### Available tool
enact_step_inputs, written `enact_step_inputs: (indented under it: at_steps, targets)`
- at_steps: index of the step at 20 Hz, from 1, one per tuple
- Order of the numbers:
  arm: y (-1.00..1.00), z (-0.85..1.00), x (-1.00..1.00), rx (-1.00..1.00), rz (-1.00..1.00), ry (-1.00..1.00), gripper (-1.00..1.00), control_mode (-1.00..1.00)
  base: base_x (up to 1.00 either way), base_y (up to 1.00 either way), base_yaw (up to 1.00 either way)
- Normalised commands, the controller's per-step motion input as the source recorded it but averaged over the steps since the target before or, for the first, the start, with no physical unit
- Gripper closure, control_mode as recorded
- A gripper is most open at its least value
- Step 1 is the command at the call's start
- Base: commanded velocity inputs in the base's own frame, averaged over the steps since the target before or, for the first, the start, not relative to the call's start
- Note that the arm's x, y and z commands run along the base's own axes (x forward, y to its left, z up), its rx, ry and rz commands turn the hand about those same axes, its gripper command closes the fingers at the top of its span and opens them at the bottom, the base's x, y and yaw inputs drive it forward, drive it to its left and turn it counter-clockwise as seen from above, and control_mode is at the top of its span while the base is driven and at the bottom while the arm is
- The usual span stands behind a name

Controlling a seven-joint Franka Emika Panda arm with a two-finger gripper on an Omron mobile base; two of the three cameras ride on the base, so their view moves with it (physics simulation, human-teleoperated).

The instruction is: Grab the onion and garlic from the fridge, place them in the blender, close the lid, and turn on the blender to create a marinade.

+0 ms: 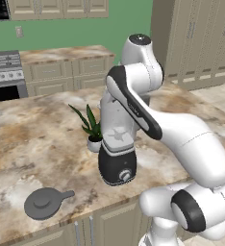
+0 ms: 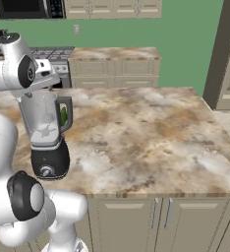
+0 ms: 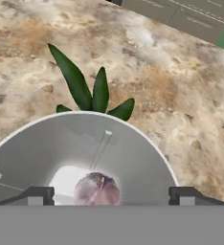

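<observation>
the hand (image 3: 111,195) hangs over the clear tapered blender (image 2: 45,133), fingers wide apart, nothing between them. the pinkish-white garlic (image 3: 97,189) sits inside the jar's bottom. the flat dark round lid (image 1: 43,202) lies on the marbled desk (image 2: 151,138) near its front edge; a spiky potted plant (image 1: 91,129) stands just behind the blender.

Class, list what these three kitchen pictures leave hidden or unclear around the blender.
- Left base view: the arm hides the blender jar.
- Hand view: the bottom edge cuts off the garlic in the jar; onion not discernible.
- Right base view: the arm hides the jar's top; contents unclear.
</observation>
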Motion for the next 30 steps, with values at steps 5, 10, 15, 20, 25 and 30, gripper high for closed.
enact_step_inputs:
  at_steps: [5,10,15,20,25,30]
  targets:
    - [-0.04,0.30,-0.65,0.05,0.00,-0.09,-1.00,-1.00,0.00,0.00,0.00]
    - [-0.74,-0.10,-1.00,0.05,-0.02,-0.08,-1.00,-1.00,0.00,0.00,0.00]
    - [-0.73,-0.70,-1.00,0.03,-0.09,0.02,-1.00,-1.00,0.00,0.00,0.00]
    - [-0.27,-0.98,-1.00,0.00,-0.13,0.05,-1.00,-1.00,0.00,0.00,0.00]
    - [0.00,-0.13,-0.15,0.00,-0.01,0.00,-1.00,-1.00,0.00,0.00,0.00]
    - [0.00,0.00,-0.01,0.00,0.00,0.00,-1.00,1.00,-0.02,-0.26,0.00]
